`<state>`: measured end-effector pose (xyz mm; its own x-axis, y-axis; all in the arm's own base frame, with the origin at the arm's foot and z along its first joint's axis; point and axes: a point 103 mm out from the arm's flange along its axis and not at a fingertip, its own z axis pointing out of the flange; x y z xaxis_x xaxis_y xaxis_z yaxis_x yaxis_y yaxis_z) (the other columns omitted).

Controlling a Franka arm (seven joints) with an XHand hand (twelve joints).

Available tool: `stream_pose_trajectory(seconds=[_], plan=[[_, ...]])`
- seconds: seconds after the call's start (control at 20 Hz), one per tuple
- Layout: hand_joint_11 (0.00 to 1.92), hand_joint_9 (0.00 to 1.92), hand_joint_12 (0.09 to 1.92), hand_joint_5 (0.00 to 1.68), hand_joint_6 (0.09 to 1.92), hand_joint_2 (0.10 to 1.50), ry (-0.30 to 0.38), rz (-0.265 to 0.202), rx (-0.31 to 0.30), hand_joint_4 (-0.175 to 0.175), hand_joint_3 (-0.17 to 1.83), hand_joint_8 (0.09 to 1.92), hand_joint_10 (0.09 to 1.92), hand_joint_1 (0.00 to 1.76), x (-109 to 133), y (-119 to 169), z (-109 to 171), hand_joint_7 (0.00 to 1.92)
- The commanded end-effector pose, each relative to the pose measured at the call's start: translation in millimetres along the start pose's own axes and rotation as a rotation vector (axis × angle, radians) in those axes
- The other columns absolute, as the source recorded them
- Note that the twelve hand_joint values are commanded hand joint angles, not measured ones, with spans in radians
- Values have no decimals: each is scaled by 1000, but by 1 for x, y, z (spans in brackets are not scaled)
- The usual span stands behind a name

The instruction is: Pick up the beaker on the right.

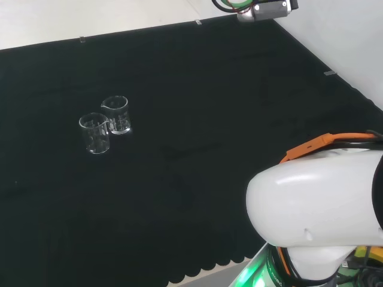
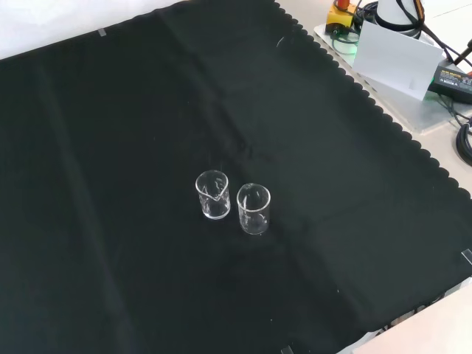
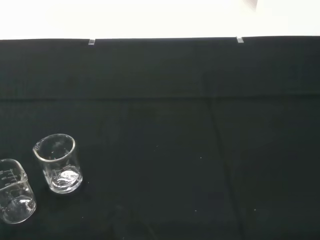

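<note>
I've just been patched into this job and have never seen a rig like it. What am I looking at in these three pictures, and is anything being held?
It is one white robot arm at a bench under a black cloth. The head view looks over the arm from behind its base, so the big white shape at its right is the arm's own link. The front view looks down on the cloth from the opposite side. The wrist view comes from a camera at the arm's wrist. On the cloth stand two clear beakers, close together: in the head view, one on the left and one on the right. Both stand upright with nothing gripping them.
</note>
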<state>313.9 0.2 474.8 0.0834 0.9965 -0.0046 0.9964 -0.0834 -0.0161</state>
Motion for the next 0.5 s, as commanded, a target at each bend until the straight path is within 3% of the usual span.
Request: stream_pose_trajectory(seconds=[0.05, 0.3, 0.5], plan=[[0, 135, 908, 219, 87, 1273, 42, -18, 8, -24, 226, 433, 588, 155, -6, 11, 23, 82], [0, 166, 949, 216, 87, 1161, 89, -18, 9, -30, 178, 461, 608, 352, -11, 22, 49, 119], [0, 174, 982, 216, 87, 1127, 122, -32, 23, -34, 177, 477, 616, 410, -8, 36, 74, 122]])
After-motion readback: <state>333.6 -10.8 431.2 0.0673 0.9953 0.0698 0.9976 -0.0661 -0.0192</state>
